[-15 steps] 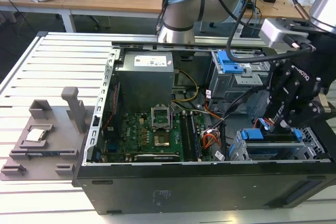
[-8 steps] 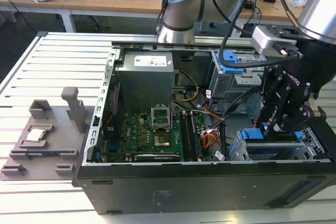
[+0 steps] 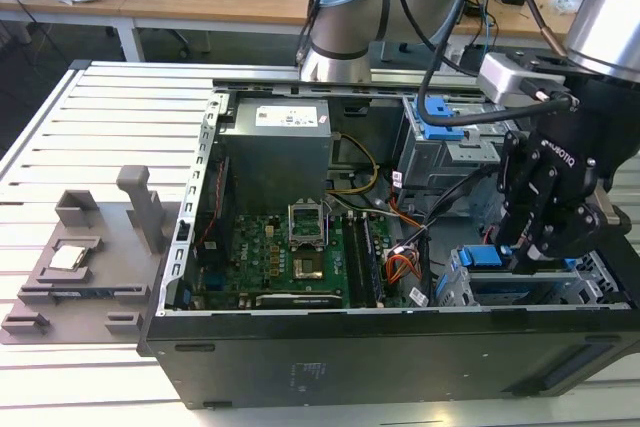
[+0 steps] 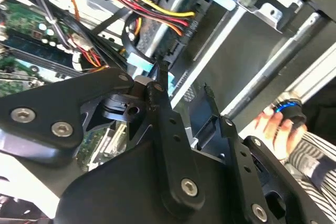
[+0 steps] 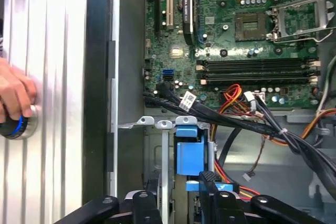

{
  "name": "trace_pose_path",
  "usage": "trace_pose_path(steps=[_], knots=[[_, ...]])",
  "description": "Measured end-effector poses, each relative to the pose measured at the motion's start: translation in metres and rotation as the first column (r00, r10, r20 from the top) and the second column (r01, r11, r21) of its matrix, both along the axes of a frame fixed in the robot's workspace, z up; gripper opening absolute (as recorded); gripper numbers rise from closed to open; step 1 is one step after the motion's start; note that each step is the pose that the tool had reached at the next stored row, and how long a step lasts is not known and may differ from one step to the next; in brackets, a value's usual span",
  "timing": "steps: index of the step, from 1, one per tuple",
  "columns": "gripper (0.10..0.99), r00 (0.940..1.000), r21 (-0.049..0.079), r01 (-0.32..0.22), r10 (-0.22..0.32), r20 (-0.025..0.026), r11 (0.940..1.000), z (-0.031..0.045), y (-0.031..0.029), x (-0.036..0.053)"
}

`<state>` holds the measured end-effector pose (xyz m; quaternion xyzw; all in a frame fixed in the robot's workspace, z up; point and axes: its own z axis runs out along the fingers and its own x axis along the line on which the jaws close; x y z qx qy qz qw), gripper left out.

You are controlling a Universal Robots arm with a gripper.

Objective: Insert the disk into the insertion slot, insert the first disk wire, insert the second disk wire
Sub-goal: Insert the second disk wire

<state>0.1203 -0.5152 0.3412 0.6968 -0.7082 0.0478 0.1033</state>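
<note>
The open computer case (image 3: 300, 347) lies on a slatted table. My black gripper (image 3: 515, 259) hangs low over the insertion slot (image 3: 455, 287), a low grey perforated cage at the case's corner on the exterior view's right. The disk's bright blue carrier (image 3: 480, 256) shows in that cage right at the gripper. In the first wrist view the blue carrier (image 5: 189, 156) sits just beyond the gripper (image 5: 181, 195), framed by the cage's metal tabs (image 5: 157, 124). In the second wrist view a black connector (image 4: 170, 51) on red, yellow and black wires (image 4: 157, 17) hangs close to the gripper (image 4: 184, 85).
A taller grey bay with a blue latch (image 3: 440, 132) stands behind the cage. Motherboard (image 3: 290, 257) and power supply (image 3: 275, 147) fill the case's middle. A person's hand (image 5: 13, 98) rests on a round blue-ringed knob (image 5: 18, 127) on the table beside the case. A grey fixture (image 3: 90, 267) sits on the exterior view's left.
</note>
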Motion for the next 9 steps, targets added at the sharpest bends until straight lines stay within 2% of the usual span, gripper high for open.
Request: trace_pose_path(steps=[4,5,7,9], knots=[[0.431,1.0000,0.000,0.000,0.000,0.0000,1.0000,0.0002,0.0068,0.0000],[0.431,1.0000,0.004,0.000,0.000,0.0000,1.0000,0.0003,0.0078,0.0000],[0.431,1.0000,0.032,0.000,0.000,0.0000,0.9995,0.0002,0.0089,-0.0004],[0.431,1.0000,0.045,0.000,0.000,0.0000,0.9990,0.0000,0.0096,-0.0008]])
